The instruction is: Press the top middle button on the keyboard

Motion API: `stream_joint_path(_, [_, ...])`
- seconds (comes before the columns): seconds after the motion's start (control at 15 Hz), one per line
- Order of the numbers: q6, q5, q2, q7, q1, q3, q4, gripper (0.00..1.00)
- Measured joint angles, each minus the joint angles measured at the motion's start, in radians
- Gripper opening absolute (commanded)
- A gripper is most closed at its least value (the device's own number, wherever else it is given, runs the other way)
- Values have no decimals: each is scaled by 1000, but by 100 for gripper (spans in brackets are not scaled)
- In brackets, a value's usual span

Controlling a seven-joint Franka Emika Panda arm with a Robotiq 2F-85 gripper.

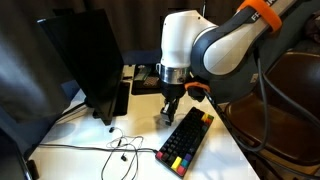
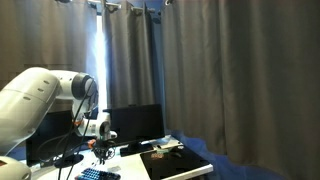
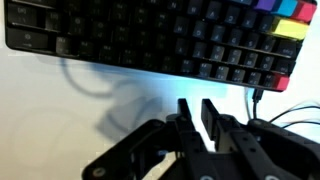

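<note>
The keyboard is compact and black, with red, yellow and blue keys at its near end, and lies on the white table. In the wrist view the keyboard fills the top, with coloured keys at its right end. My gripper hangs over bare table just off the keyboard's long edge, not touching it. Its fingers are drawn almost together with a thin gap and hold nothing. In both exterior views the gripper points down close to the keyboard.
A dark monitor stands on the table near the gripper. A thin cable lies loose on the table in front of it. A black cable leaves the keyboard's end. A flat black mat lies further off.
</note>
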Motion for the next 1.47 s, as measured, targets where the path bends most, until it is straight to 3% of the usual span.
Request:
stream_joint_path(0.47, [-129, 0, -114, -75, -25, 26, -8, 99])
stream_joint_path(0.87, [-268, 1, -287, -123, -66, 77, -48, 100])
stream_joint_path(1.47, [-338, 91, -588, -200, -154, 132, -170, 100])
